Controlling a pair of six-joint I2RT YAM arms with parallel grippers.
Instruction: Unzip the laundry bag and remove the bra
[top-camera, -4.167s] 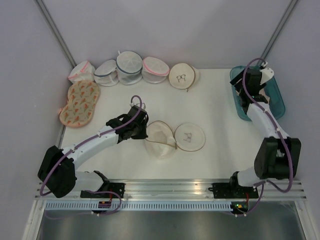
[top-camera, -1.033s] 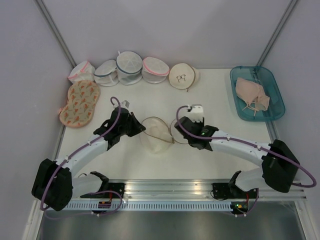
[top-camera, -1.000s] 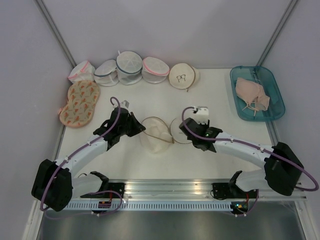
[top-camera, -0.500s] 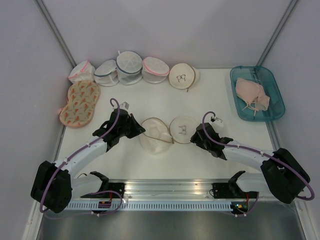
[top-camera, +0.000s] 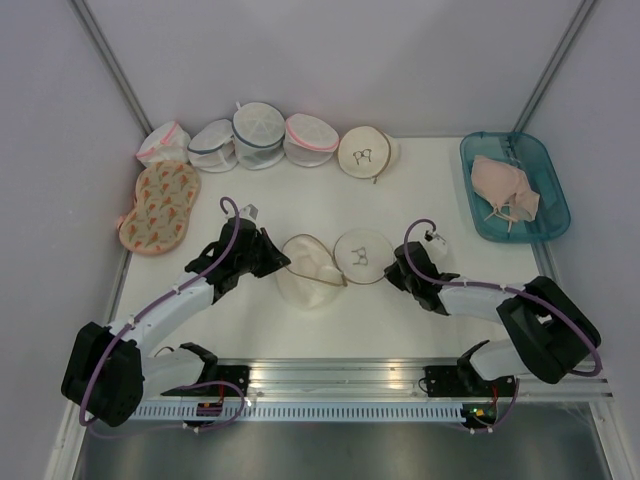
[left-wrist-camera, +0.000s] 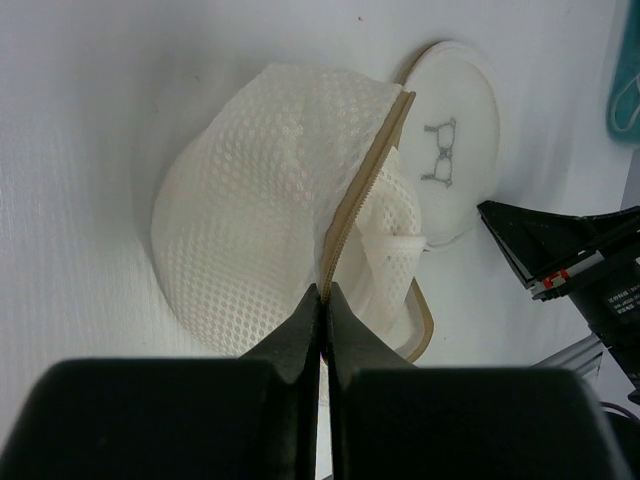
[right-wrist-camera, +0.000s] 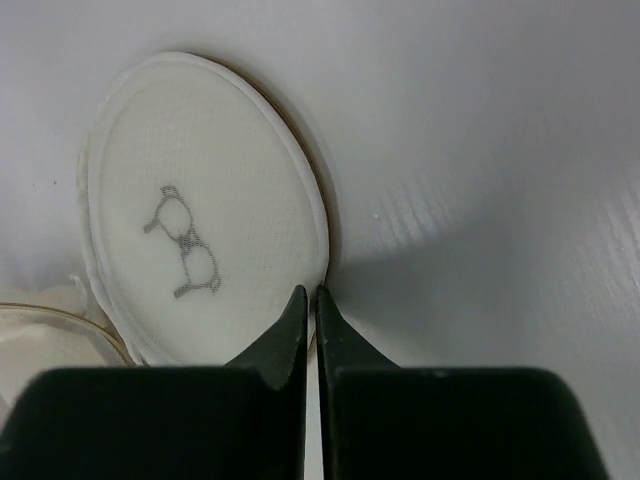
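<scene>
Reaching in from the lower left of the overhead view, the left gripper (top-camera: 286, 264) has its jaws clenched on the tan zip rim of the laundry bag (top-camera: 312, 278). Its wrist view shows both tips pressed together on that rim, at the near edge of the cream mesh half. The bag lies unzipped at the centre of the counter (top-camera: 440, 200), its two halves spread side by side and joined at the middle. The mesh half sits to the left with its hollow showing. The round half printed with the small black bra outline sits to the right.

The right gripper (top-camera: 389, 272) comes in from the lower right, low over the counter. Its jaws are drawn nearly together, with only a sliver between them, and their tips are at the right-hand rim of the printed half. Whether they pinch that rim cannot be told.

Farther back, at the right edge, a teal tray (top-camera: 530, 155) holds the bra (top-camera: 505, 188), a crumpled peach-pink heap with thin strings trailing. Along the far wall stand four white mesh bags (top-camera: 258, 130) and another cream bag (top-camera: 365, 152). A flat orange-patterned bag (top-camera: 160, 205) lies at the left.
</scene>
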